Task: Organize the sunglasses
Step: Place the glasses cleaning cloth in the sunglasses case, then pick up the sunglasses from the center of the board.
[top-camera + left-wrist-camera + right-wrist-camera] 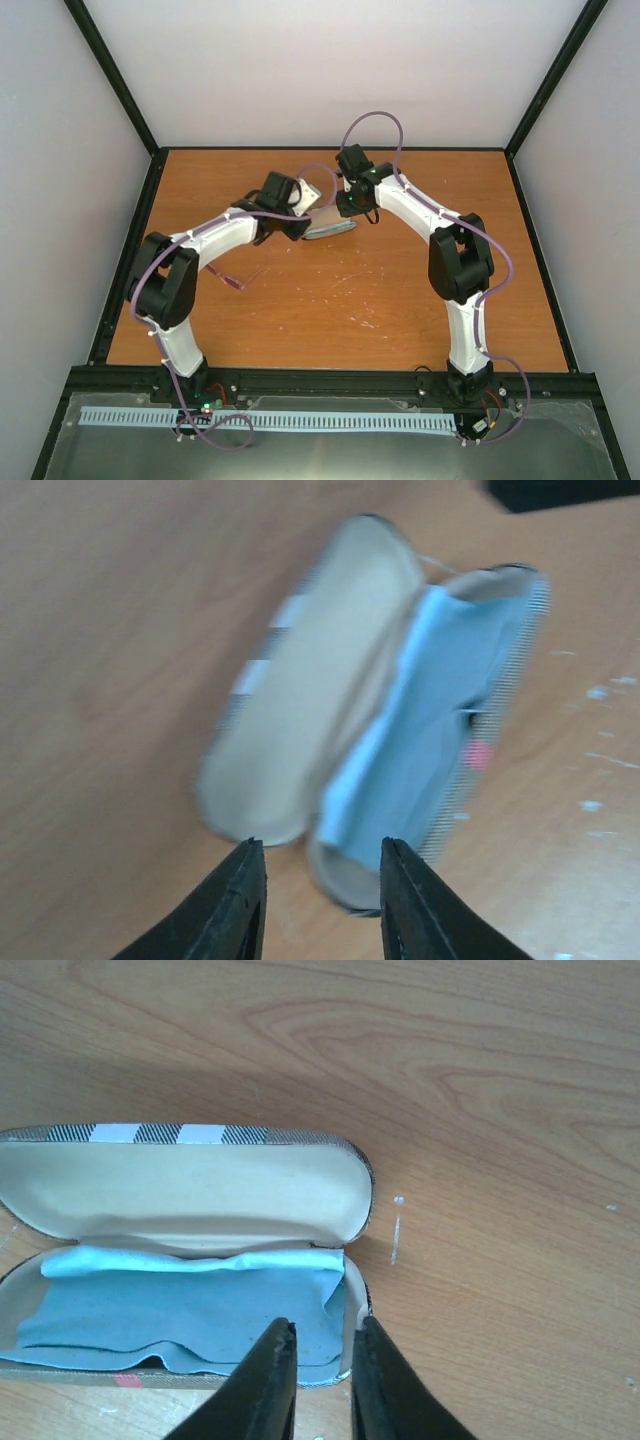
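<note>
Sunglasses (pinkish) well apart from left gripper

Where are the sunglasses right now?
In the top view, the sunglasses lie on the table beside the elbow of the left arm, left of and nearer than the open case.

One sunglasses, one case, one cloth

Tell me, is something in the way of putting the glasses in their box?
Yes. The case is open, but a pale blue cloth lies in its bottom half, right where the sunglasses would go. The sunglasses lie on the table beside the left arm, apart from the case.
</note>
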You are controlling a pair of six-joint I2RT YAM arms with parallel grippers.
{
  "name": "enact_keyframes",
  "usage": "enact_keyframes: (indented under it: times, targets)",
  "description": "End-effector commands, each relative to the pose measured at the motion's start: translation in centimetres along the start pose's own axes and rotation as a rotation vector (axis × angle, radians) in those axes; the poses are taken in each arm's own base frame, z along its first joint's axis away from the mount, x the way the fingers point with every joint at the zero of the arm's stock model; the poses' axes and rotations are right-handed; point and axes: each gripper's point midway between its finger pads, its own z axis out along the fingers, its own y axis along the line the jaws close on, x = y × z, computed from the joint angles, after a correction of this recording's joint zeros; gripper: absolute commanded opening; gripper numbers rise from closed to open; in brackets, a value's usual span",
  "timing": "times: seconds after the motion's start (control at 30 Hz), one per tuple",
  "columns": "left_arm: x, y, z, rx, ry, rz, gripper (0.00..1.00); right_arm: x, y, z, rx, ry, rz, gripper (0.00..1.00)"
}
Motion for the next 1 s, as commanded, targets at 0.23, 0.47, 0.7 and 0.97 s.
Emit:
enact_keyframes:
  times: [0.23, 0.47, 0.7, 0.97]
  targets:
    - [1.4, 12.3, -2.5, -0.144, -0.007, -0.164, 0.29, 1.9, 2.9, 3.1, -0.077, 0.083, 0.004, 0.13]
    - [6.1, 17.1, -3.7, -0.153, 0.079, -0.249, 0.41, 1.0, 2.5, 0.8, -0.061, 0.018, 0.055, 0.27]
    - [9.7, 16.2, -6.8, -0.083, 0.120, -0.072, 0.56, -0.7, 5.9, -4.7, -0.229, -0.075, 0.026, 0.44]
    - [10.6, 12.3, -11.1, 0.079, 0.059, 0.451, 0.73, 3.5, 6.4, -5.1, -0.250, 0.030, 0.031, 0.53]
